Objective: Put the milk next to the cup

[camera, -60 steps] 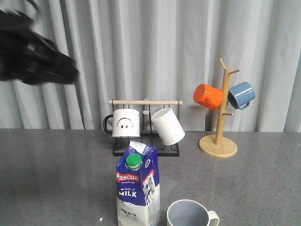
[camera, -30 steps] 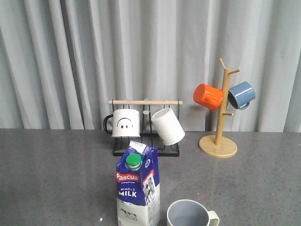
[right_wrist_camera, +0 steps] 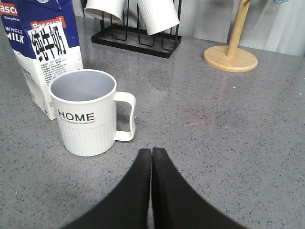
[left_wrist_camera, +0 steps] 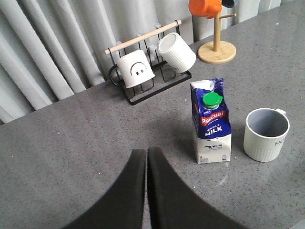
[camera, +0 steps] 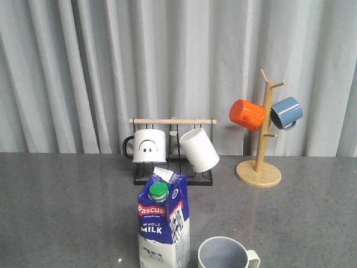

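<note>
The milk carton [camera: 163,226], blue and white with a green cap, stands upright near the table's front edge. It also shows in the left wrist view [left_wrist_camera: 211,124] and the right wrist view [right_wrist_camera: 40,52]. The pale mug [camera: 226,254] with a grey-blue inside stands just right of it, a small gap between them. It shows in the left wrist view [left_wrist_camera: 266,135] and, marked "HOME", in the right wrist view [right_wrist_camera: 88,114]. My left gripper [left_wrist_camera: 147,151] is shut and empty, high above the table left of the carton. My right gripper [right_wrist_camera: 151,151] is shut and empty, above the table, clear of the mug.
A black wire rack [camera: 173,177] with a wooden bar holds a white smiley mug [camera: 148,146] and a white ribbed mug [camera: 199,149] behind the carton. A wooden mug tree [camera: 260,162] at the back right carries an orange mug [camera: 246,114] and a blue mug [camera: 286,112]. Grey curtains hang behind.
Earlier a black arm showed at the upper left of the front view. It has left that view. The carton and the mug have not moved.
</note>
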Action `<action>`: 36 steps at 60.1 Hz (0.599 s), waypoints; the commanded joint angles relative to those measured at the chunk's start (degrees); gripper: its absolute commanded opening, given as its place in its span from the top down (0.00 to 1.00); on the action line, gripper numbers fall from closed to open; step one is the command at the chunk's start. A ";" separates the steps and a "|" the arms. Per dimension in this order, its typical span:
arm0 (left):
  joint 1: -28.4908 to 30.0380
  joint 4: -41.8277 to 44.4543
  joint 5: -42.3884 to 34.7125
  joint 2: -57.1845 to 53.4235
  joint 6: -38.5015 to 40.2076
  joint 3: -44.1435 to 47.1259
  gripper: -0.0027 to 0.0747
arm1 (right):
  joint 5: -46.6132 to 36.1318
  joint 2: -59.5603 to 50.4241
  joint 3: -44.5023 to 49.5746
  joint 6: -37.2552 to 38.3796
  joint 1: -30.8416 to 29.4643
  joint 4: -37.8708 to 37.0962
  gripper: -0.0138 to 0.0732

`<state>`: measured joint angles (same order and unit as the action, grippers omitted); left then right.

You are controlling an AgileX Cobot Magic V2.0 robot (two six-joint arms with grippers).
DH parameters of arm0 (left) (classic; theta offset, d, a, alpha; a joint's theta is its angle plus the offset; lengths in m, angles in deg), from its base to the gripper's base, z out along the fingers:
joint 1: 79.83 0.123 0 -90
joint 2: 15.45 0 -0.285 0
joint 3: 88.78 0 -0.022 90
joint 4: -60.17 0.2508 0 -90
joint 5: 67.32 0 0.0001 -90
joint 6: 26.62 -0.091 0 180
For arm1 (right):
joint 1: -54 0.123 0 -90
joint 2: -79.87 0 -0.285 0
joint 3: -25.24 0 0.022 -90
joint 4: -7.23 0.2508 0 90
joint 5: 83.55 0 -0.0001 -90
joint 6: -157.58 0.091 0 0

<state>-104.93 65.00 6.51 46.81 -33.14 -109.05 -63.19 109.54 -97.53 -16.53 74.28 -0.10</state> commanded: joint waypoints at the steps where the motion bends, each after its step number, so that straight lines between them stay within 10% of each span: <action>1: -0.16 0.14 -2.38 0.04 0.43 -0.68 0.98 | -3.90 0.36 -1.71 0.10 -0.21 -0.89 0.85; 15: 0.16 1.31 -15.72 -3.73 6.51 12.44 0.98 | -3.90 0.36 -1.71 0.10 -0.21 -0.89 0.85; 36: 5.29 0.62 -61.94 -26.86 12.47 67.28 0.98 | -3.90 0.36 -1.71 0.10 -0.21 -0.89 0.85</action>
<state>-100.41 65.77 -41.57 24.66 -22.72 -50.69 -63.14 109.54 -97.53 -16.53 74.28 -0.12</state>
